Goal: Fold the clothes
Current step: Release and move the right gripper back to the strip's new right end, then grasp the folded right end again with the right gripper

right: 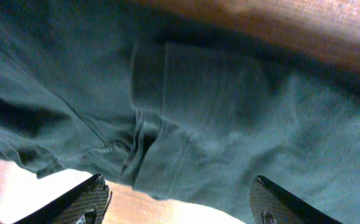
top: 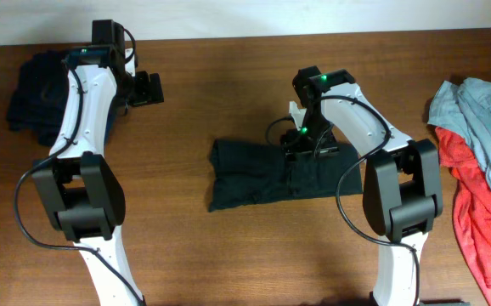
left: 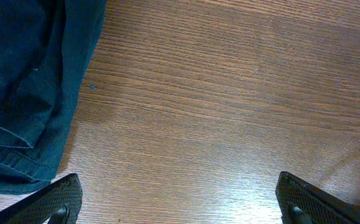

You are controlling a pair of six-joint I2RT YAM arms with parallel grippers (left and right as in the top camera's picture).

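A black shirt [top: 258, 176] lies folded into a rough rectangle at the middle of the table. My right gripper [top: 299, 150] hovers over its upper right part. In the right wrist view the dark cloth [right: 217, 106] fills the frame, with seams and a folded edge showing, and the right gripper [right: 180, 202] stands open with nothing between its fingers. My left gripper [top: 150, 87] is at the back left, open and empty over bare wood [left: 230, 93]. In the left wrist view the left gripper [left: 180, 202] is wide apart, with a dark navy garment [left: 24, 93] to its left.
A dark navy pile [top: 33, 95] sits at the back left corner behind the left arm. At the right edge lie a grey-blue garment [top: 479, 115] and a red one [top: 475, 212], overlapping. The brown wooden table [top: 228, 76] reaches a pale wall at the back.
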